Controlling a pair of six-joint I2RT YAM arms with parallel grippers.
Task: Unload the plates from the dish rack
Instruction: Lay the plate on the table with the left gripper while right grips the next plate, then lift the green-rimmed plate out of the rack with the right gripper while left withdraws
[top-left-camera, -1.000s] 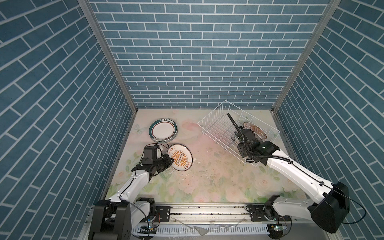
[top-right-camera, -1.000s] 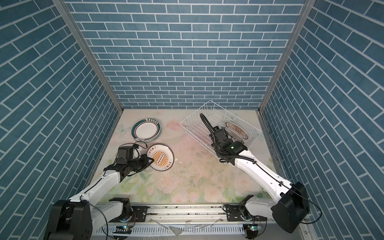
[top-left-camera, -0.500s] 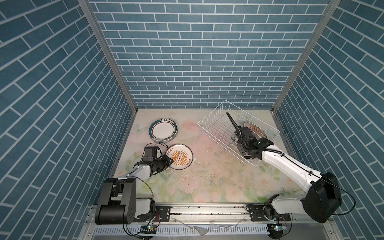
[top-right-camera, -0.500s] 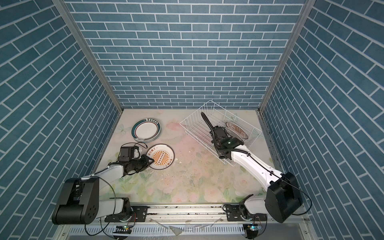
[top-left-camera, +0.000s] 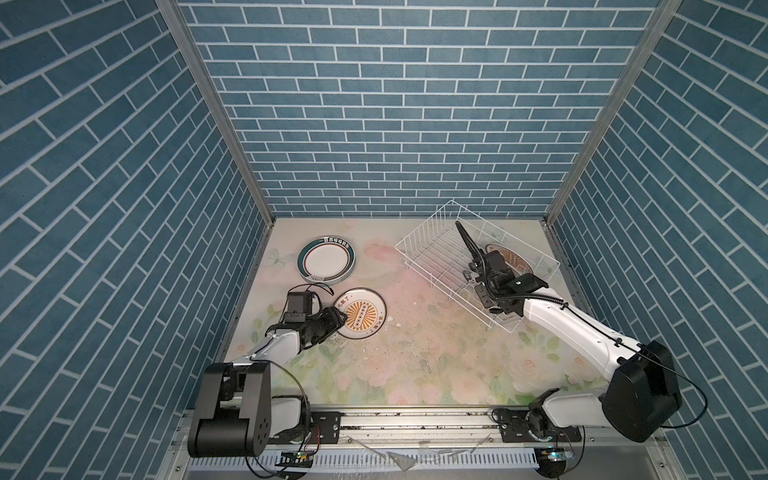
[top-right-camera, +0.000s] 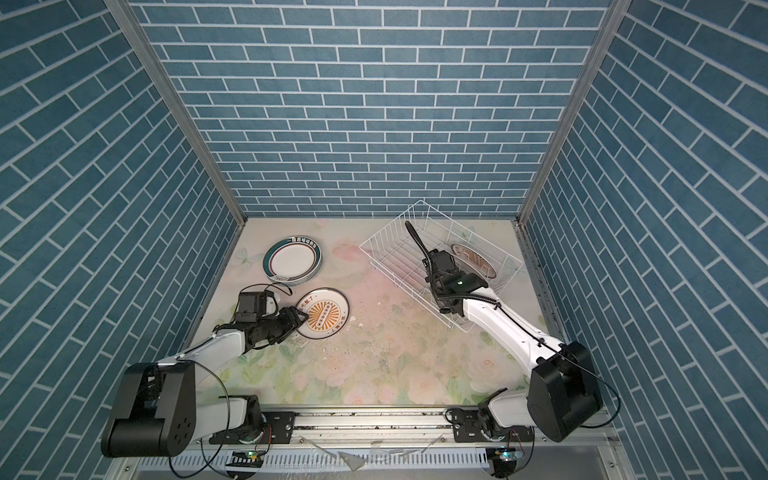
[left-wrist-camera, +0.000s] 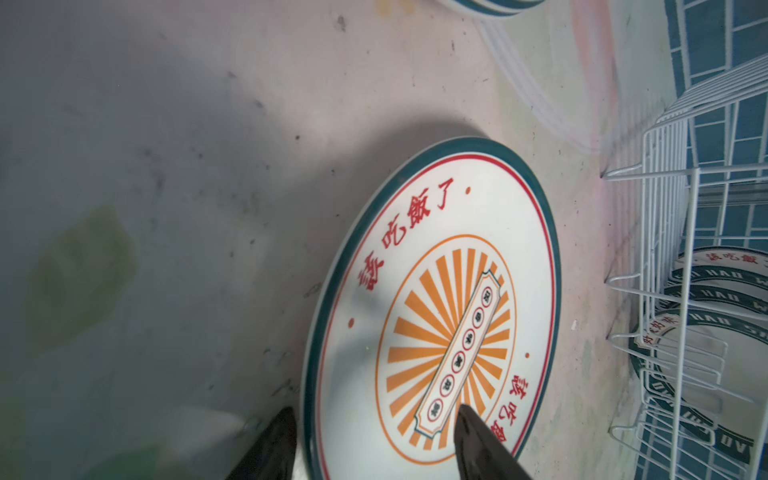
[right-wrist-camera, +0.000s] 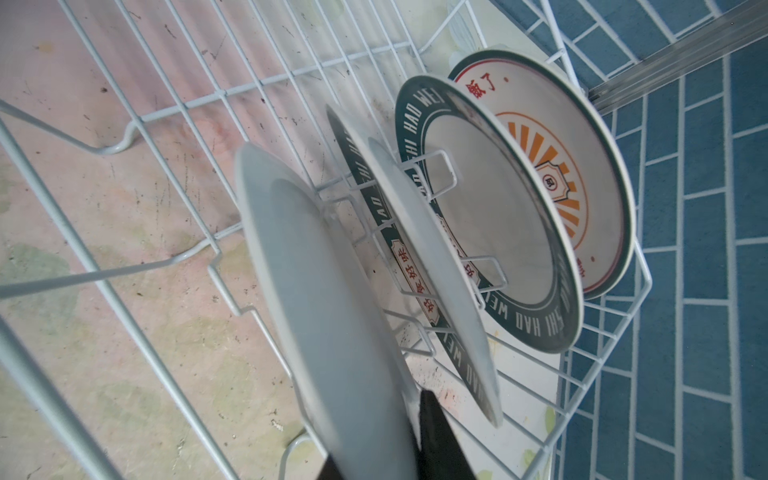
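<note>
Low, left hand (left-wrist-camera: 374, 409) gapes astride the sunburst plate (left-wrist-camera: 415, 216); right hand (right-wrist-camera: 376, 432) pinches a racked plate (right-wrist-camera: 316, 291).

Floral tabletop (top-left-camera: 415, 365) bears a green-rimmed plate stack (top-left-camera: 326, 261), sunburst plate (top-left-camera: 360, 314), dish rack (top-left-camera: 432, 257), perhaps crumbs (top-left-camera: 397, 323).

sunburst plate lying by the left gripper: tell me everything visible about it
The sunburst plate is round, glossy white and looks ceramic. It has a dark green edge, a thin red ring, red characters and an orange sunburst crossed by a banner of small circles. It lies flat and face up on the floral table, nearer the robot than the stack of green-rimmed plates and apart from it. The left gripper stands open astride its rim, one finger over the face and one outside; contact cannot be told.
</note>
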